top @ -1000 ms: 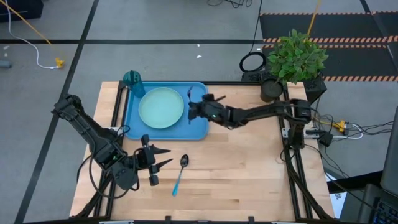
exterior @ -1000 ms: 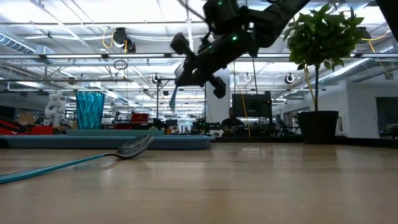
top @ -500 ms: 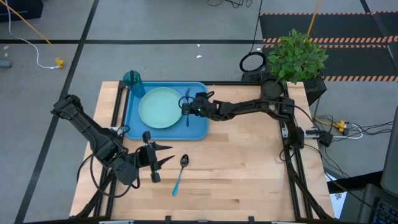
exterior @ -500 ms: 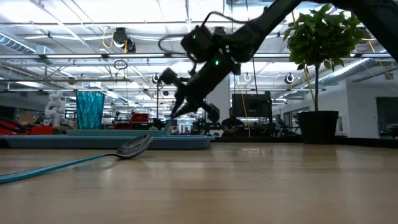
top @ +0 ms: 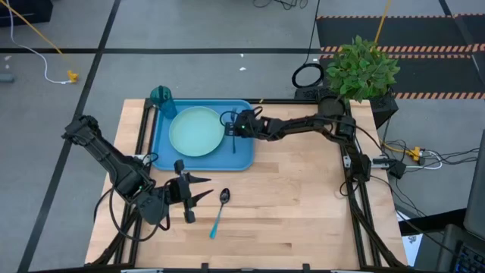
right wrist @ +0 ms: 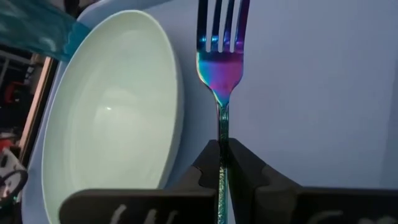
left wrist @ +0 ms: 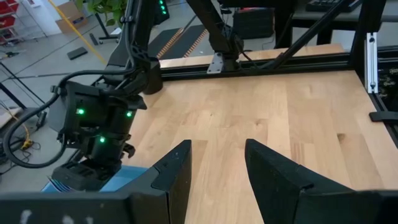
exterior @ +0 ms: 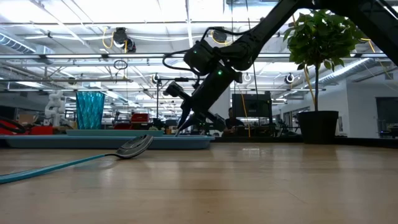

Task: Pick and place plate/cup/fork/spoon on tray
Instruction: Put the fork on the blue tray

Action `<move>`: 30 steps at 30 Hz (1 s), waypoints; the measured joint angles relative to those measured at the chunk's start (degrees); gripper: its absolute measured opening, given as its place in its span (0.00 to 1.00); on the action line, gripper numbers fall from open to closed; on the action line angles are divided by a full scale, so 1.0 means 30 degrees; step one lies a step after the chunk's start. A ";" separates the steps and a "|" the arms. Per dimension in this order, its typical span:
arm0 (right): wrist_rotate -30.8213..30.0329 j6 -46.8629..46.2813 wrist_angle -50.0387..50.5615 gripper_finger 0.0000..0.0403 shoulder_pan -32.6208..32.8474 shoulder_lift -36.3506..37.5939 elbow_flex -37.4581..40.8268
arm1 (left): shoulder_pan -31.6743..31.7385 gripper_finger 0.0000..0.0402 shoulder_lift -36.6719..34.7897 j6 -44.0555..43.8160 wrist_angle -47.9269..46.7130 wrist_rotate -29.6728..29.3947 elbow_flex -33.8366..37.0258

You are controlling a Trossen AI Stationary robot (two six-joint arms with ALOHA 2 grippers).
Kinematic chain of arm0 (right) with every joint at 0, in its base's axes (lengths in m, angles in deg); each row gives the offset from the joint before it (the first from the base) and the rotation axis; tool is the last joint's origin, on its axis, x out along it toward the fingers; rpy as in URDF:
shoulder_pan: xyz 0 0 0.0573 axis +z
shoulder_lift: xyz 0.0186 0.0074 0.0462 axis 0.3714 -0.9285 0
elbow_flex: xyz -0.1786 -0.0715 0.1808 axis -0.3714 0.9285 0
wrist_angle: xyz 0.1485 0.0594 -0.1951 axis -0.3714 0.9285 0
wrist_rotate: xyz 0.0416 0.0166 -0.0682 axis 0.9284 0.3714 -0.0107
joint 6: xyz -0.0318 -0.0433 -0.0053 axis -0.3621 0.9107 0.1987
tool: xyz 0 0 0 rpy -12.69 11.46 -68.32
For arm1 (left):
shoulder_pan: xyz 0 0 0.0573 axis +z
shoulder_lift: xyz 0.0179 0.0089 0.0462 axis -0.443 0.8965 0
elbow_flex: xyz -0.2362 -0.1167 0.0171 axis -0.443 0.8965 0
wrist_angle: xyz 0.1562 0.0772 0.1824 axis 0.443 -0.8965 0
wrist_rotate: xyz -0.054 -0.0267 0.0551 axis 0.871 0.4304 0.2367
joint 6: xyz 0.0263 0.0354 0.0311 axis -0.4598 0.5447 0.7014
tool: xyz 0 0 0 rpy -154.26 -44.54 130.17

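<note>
My right gripper (top: 230, 123) is shut on the fork (right wrist: 222, 59) low over the blue tray (top: 241, 155), just right of the pale green plate (top: 196, 130). The plate lies on the tray. The teal cup (top: 161, 96) stands at the tray's far left corner. The spoon (top: 220, 209) lies flat on the wooden table near the front, its dark bowl (top: 224, 196) toward the tray. My left gripper (top: 198, 190) is open and empty, just left of the spoon's bowl. My right gripper pinches the fork's thin handle (right wrist: 222, 138) between its two fingers, a short way behind the tines. The fork lies along the fingers with its tines (right wrist: 222, 23) ahead of them. The fingers (exterior: 186, 121) slant down from the table's right. Whether the tines touch the tray, I cannot tell.
A potted plant (top: 356, 76) stands at the table's far right corner. Bare wood (top: 303, 205) lies right of the spoon. The right arm (top: 303, 127) stretches across the far half of the table. The tray's rim (exterior: 106, 142) shows beyond the spoon in the low view.
My right gripper has gone down toward the tray with the fork and a little toward the table's left edge, tipping its fingers downward. It now stands close beside the plate. The spoon has stayed where it was.
</note>
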State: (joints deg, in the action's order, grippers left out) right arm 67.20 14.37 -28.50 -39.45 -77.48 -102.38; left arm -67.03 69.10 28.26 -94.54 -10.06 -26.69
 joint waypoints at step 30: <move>0.1147 0.0147 -0.0997 0.14 -0.0505 -0.0678 0.0015 | 0.0000 0.38 0.0000 -0.0191 0.0350 0.0141 0.0000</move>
State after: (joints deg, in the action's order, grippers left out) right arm 70.64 14.81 -31.49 -40.96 -79.51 -102.34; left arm -67.03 69.10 27.69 -93.49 -9.64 -26.69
